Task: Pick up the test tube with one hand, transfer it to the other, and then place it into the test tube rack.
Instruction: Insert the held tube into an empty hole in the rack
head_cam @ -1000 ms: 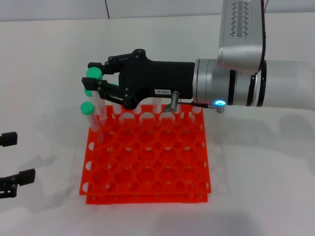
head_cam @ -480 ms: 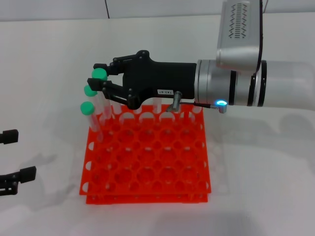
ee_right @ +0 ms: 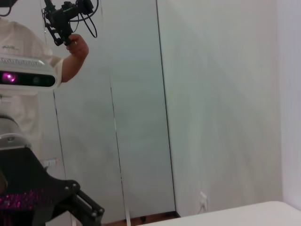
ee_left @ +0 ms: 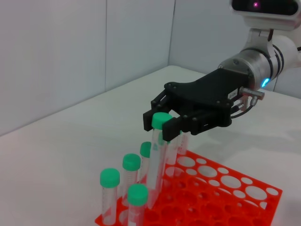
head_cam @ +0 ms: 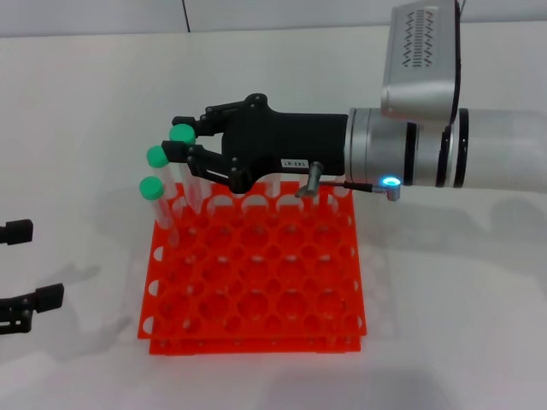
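The test tube (head_cam: 191, 183), clear with a green cap, leans over the back left corner of the orange-red test tube rack (head_cam: 256, 337). Its lower end hangs just above the rack. My right gripper (head_cam: 180, 137), black on the silver arm, is shut on the tube just under the cap. In the left wrist view the same tube (ee_left: 156, 165) stands tilted between the right gripper's fingers (ee_left: 172, 130). My left gripper (head_cam: 24, 266), all black, rests open at the table's left edge, away from the rack.
Two more green-capped tubes (head_cam: 154, 171) stand along the rack's left side; the left wrist view shows several tubes (ee_left: 131, 163) clustered at that corner. White table surrounds the rack. The right wrist view shows a wall, a person and parts of the robot.
My right gripper has shifted right and slightly down with the test tube, so its cap now sits closer over the rack. The left gripper has barely moved.
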`<state>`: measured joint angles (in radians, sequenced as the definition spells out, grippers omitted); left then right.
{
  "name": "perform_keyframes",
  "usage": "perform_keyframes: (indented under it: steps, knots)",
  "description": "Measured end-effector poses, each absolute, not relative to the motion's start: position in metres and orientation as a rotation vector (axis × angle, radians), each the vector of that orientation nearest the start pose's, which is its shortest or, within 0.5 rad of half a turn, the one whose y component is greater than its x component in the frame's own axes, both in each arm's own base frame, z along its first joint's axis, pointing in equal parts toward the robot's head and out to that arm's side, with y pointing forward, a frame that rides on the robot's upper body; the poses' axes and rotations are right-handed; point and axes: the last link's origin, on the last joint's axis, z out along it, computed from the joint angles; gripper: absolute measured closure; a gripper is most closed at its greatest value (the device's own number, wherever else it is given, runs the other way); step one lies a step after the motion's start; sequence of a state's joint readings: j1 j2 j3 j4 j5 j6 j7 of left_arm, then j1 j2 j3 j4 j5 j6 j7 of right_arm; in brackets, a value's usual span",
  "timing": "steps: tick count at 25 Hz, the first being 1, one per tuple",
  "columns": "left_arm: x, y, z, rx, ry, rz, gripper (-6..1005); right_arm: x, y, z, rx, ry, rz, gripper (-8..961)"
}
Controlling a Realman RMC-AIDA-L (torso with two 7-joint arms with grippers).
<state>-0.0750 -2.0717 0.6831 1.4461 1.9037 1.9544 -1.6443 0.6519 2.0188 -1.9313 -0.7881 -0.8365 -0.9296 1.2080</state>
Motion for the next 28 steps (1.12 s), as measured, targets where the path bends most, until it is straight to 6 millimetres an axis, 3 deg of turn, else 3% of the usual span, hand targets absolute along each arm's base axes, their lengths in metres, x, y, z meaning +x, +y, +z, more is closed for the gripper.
perform_keyframes:
  steps: [28]
  knots:
    - [-0.2801,0.2208,0.1156,-2.699,-0.565,-0.435,106,0.1101,0.3483,-0.1006,-2.799,0.227,0.906,688]
